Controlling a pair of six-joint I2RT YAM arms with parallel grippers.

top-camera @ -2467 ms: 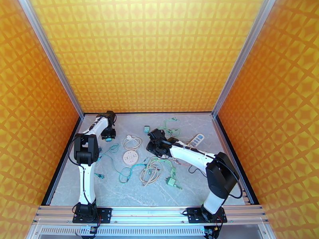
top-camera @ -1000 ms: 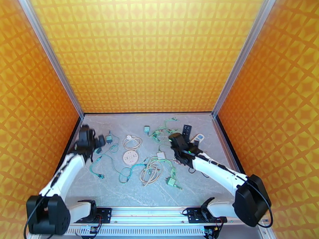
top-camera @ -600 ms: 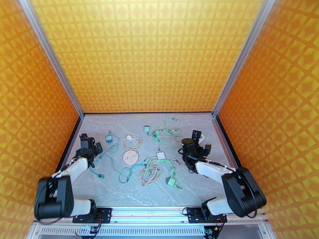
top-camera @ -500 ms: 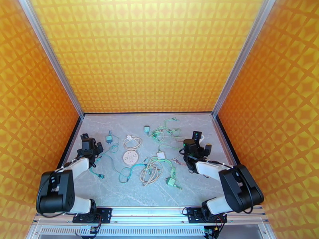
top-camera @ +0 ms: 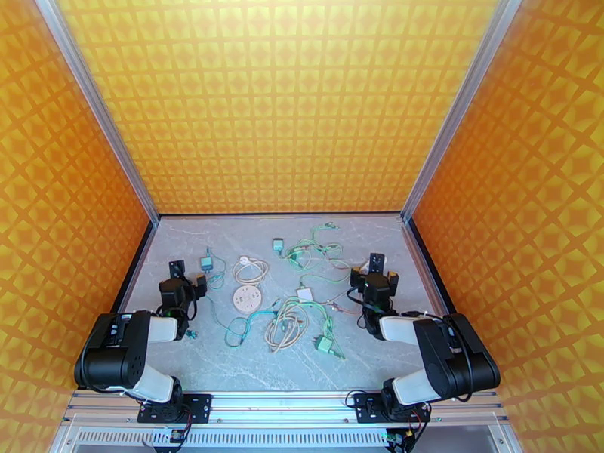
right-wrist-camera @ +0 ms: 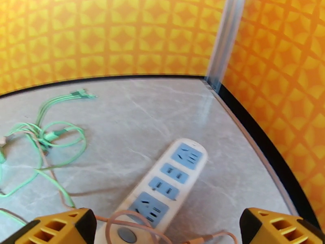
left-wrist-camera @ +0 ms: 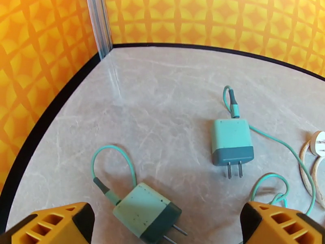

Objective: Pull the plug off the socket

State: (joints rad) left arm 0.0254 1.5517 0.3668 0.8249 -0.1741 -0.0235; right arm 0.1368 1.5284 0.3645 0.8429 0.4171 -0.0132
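A white power strip [right-wrist-camera: 164, 186] with blue-grey sockets lies flat just ahead of my right gripper [right-wrist-camera: 166, 234]. None of the sockets that show holds a plug. A peach cable [right-wrist-camera: 122, 220] loops over its near end. My left gripper [left-wrist-camera: 164, 236] hovers low over two loose teal charger plugs, one [left-wrist-camera: 231, 141] farther off and one [left-wrist-camera: 147, 212] between the yellow fingertips [left-wrist-camera: 53, 224], both with bare prongs. In the top view both arms are folded back, with the left gripper [top-camera: 185, 283] and the right gripper [top-camera: 375, 273] open and empty.
A tangle of green and beige cables [top-camera: 294, 318] covers the table's middle, beside a round white disc [top-camera: 248, 298], a white plug on a beige coil [top-camera: 243, 260] and small green adapters [top-camera: 325, 343]. Orange walls stand close on both sides.
Both arms have drawn back from the table's middle and folded toward their bases. The left gripper came off the back left corner, the right off the cable tangle. Both stayed open.
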